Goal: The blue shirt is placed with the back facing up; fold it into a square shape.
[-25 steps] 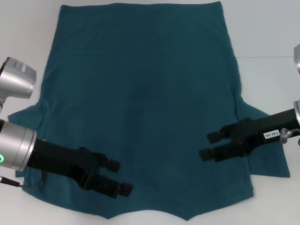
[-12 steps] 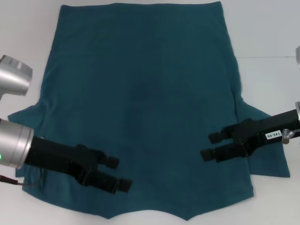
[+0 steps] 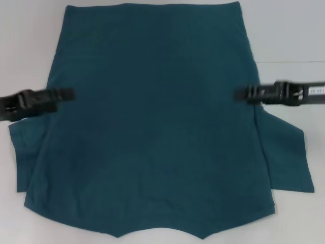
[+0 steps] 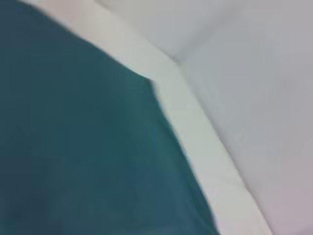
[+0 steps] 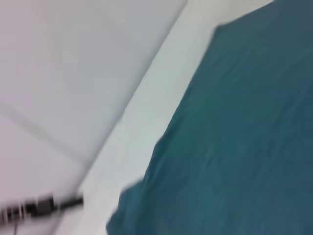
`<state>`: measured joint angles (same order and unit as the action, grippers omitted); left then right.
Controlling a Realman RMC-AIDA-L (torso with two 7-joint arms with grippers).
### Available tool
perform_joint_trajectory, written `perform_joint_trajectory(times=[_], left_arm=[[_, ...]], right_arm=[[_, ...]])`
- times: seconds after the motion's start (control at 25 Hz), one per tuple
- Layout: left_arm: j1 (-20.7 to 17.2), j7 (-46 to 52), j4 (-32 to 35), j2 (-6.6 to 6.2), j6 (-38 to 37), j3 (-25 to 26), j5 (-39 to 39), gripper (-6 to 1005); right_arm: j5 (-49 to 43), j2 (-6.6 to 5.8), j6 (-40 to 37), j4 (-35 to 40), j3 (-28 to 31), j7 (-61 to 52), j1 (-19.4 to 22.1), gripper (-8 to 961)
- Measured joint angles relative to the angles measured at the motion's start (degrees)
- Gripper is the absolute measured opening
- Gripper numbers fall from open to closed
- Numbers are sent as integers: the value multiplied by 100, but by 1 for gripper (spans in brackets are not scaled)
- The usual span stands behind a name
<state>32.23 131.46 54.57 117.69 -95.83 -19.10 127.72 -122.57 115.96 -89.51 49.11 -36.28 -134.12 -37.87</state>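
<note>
Left gripper [image 3: 68, 93]: reached in from the left edge of the head view, tip over the shirt's left side seam above the sleeve; blurred, the jaws open.
Right gripper [image 3: 239, 94]: came in level from the right edge, tip at the shirt's right side seam above the other sleeve; equally blurred, jaw state could not be told.
Blue shirt [image 3: 152, 117]: lay flat on the white table [image 3: 289, 35], filling most of the head view between the two arms.
Shirt look: plain dark teal-blue back facing up, no lettering visible, only faint soft creases across the middle.
Shirt direction: long axis ran away from the robot; straight hem at the far side, shoulders and the shallow neck curve at the near edge; one short sleeve spread out to each side near the robot.
Shirt shape: body tapered slightly toward the far hem; near edge made a broad notched outline.
Material: matte, soft knit cloth.
Left wrist view: teal cloth [image 4: 73, 147] with one corner against the pale table.
Right wrist view: cloth edge [image 5: 234, 147] on the pale surface, the other arm's dark gripper far off.
</note>
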Motion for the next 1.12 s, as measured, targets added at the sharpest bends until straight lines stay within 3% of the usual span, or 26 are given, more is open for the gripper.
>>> perform_joint_trajectory(times=[0.12,0.36,0.76,1.12], left_arm=[[-126,606,-158,-47,499,51,102,946],[-367,924,-478,-16,1257,302,122,946],[-713,975,-848,17,1905,528,171,945],[-725,867,-1173,25,2251,551,297,944]], right_arm=[[204,-169,372,-367,39,-328,-73,775],[242,-593,1184,-1546,6,-428,-434,775],[252,-617,1318,-1620,9,-421,-508,774],[259,-619,1282,-1641,21,-422,-476,775]])
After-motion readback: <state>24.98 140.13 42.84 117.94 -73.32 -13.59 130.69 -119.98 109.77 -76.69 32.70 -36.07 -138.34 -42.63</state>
